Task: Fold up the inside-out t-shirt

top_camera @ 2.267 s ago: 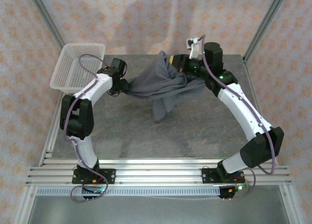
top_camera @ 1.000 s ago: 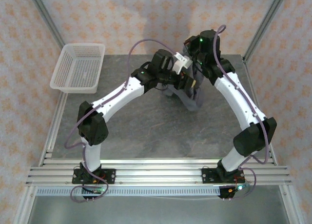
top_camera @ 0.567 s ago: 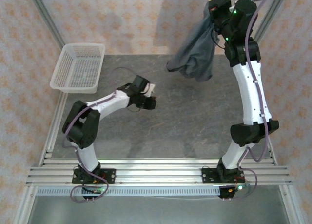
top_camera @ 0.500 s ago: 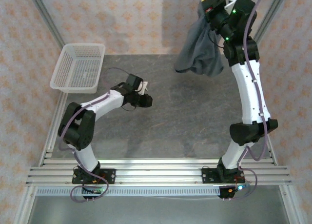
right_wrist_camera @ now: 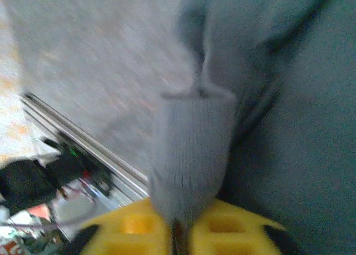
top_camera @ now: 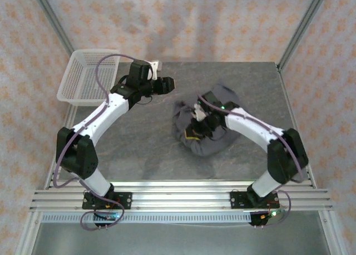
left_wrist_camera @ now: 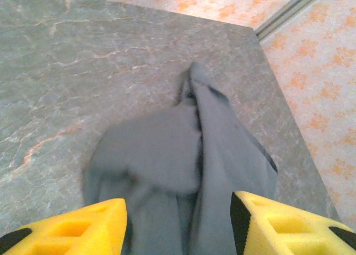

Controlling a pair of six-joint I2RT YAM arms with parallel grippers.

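The inside-out t-shirt [top_camera: 216, 146] lies in a crumpled dark grey heap on the table, right of centre. My right gripper [top_camera: 194, 130] is down on the heap's left part. In the right wrist view its yellow fingers [right_wrist_camera: 128, 230] are pressed close together, and my right gripper [right_wrist_camera: 178, 233] pinches a fold of the t-shirt [right_wrist_camera: 192, 155]. My left gripper [top_camera: 168, 84] hovers to the left of the heap, apart from it. In the left wrist view the left gripper [left_wrist_camera: 178, 227] is open with nothing between its fingers, and the t-shirt [left_wrist_camera: 167, 149] lies beyond them.
A white mesh basket [top_camera: 89, 77] sits at the table's back left corner. Aluminium rails [top_camera: 178, 196] run along the near edge by the arm bases. Bare grey tabletop [top_camera: 139, 138] lies in front of and left of the heap.
The right arm has swung down from high at the back and brought the shirt onto the table. The left arm moved back and up and its jaws opened wider.
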